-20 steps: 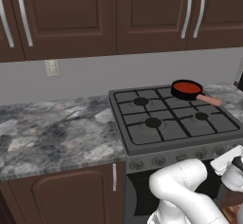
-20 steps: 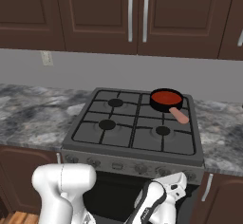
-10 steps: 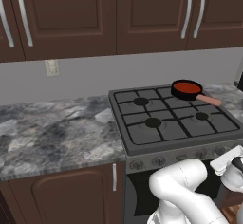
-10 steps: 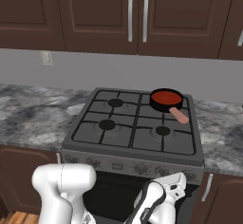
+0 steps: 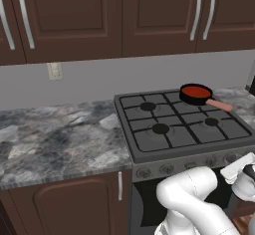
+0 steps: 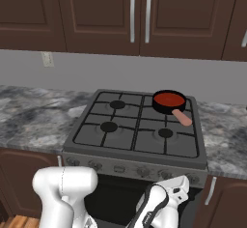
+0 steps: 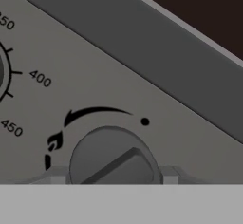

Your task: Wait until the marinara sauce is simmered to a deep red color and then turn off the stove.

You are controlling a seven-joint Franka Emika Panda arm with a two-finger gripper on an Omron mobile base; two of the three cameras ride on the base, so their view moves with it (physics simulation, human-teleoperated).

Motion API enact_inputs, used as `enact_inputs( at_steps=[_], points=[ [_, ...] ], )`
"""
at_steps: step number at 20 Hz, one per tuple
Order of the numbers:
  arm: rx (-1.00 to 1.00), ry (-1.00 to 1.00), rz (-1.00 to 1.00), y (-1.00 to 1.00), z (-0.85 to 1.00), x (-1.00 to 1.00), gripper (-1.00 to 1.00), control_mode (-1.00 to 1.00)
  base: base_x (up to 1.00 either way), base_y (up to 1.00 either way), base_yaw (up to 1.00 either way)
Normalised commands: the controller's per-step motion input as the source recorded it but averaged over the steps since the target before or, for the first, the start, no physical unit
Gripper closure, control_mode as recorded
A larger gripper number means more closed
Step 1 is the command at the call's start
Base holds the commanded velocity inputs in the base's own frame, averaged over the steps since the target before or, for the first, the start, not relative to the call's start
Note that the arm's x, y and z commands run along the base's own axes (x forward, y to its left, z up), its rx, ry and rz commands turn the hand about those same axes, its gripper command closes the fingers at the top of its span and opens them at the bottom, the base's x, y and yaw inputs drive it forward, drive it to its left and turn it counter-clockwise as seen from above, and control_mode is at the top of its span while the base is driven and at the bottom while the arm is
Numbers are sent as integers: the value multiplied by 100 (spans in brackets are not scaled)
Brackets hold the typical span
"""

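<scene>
The end effector (image 7: 109,178) is sitting clamped on a knob (image 7: 112,159) of the stove (image 5: 164,140), its two grey tips (image 7: 56,175) pressing against either side of the round dial low on the front panel. The risk from here, as I judge it, is a slip: the tips are gripping the round rim rather than the raised bar across the knob's face, so a turn could spin the fingers around the dial without moving it, leaving the flame burning under the sauce (image 6: 169,98). Turning the wrong way, toward the flame mark (image 7: 52,144) instead of the dot (image 7: 144,121), would be raising the heat rather than cutting it. It is also unclear from the pictures whether this knob governs the burner under the pan (image 5: 195,94). The hand view is giving the knob's markings and the tips' contact, which the base views are hiding behind the arm. The base views are giving what the hand view lacks: the pan standing on the back right burner, its pink handle (image 6: 183,118) pointing toward the stove's front right corner, the sauce looking deep red, and the grey surface (image 5: 55,134) lying to the stove's left.
</scene>
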Motion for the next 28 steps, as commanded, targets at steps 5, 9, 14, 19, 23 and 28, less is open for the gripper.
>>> enact_inputs(
  at_steps=[5, 9, 14, 19, 23, 28],
  points=[
    [0, 0, 0, 0, 0, 0, 100, -100, 0, 0, 0],
    [0, 0, 0, 0, 0, 0, 100, -100, 0, 0, 0],
    [0, 0, 0, 0, 0, 0, 100, -100, 0, 0, 0],
    [0, 0, 0, 0, 0, 0, 100, -100, 0, 0, 0],
    [0, 0, 0, 0, 0, 0, 100, -100, 0, 0, 0],
    [0, 0, 0, 0, 0, 0, 100, -100, 0, 0, 0]
  ],
)
